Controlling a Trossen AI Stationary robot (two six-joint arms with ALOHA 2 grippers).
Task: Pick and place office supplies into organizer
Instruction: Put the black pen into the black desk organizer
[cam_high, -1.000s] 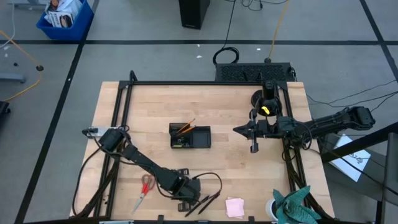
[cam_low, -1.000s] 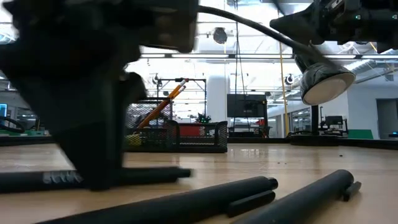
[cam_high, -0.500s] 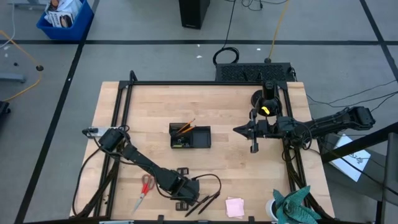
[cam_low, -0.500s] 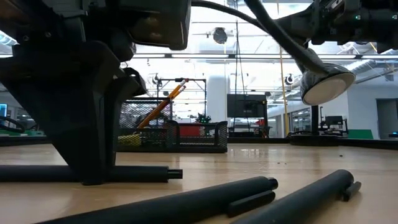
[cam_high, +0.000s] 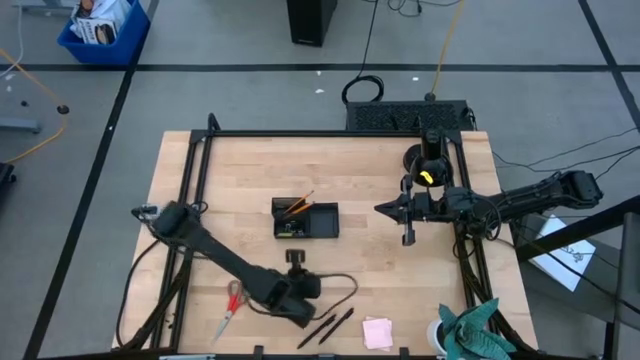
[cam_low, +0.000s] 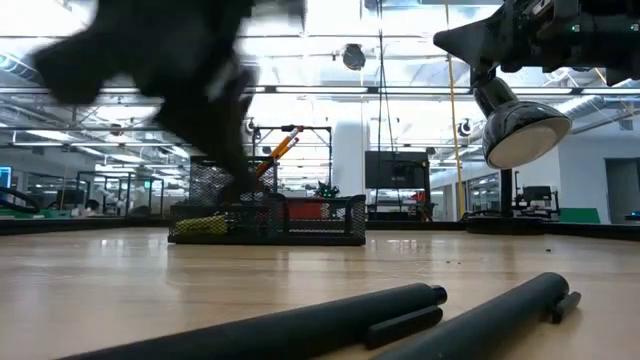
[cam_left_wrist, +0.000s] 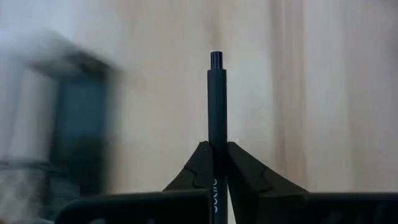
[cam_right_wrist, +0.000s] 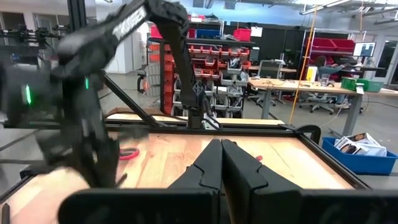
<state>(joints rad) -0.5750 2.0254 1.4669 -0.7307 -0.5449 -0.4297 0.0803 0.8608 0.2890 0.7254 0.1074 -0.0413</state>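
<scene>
1. Right now a black pen (cam_left_wrist: 217, 118) is pinched between the left gripper's (cam_left_wrist: 216, 163) two fingers, its barrel sticking straight out past the fingertips with the clicker end farthest out.
2. Seen from above, that left gripper (cam_high: 295, 262) is lifted off the wood just near of the organizer (cam_high: 306, 219), fingers closed tight on the pen.
3. Two more black pens (cam_high: 328, 327) lie side by side on the table at the near edge, near and a bit right of the gripper, apart from it; the low camera has them big in the foreground (cam_low: 400, 320).
4. Red-handled scissors (cam_high: 231, 305) lie flat to the left of the left arm's wrist, near the table's near-left edge.
5. A pink sticky-note pad (cam_high: 377, 332) sits just right of the two loose pens.
6. The organizer stands mid-table with orange pencils (cam_high: 298, 205) leaning in its far-left compartment; from table height the pencils (cam_low: 275, 155) poke up at a slant above the mesh wall (cam_low: 268, 220).
7. The right gripper (cam_high: 407, 238) hangs over the right side of the table, well away from the organizer, fingers pressed together and holding nothing.
8. A teal potted plant stands at the near-right corner.
</scene>
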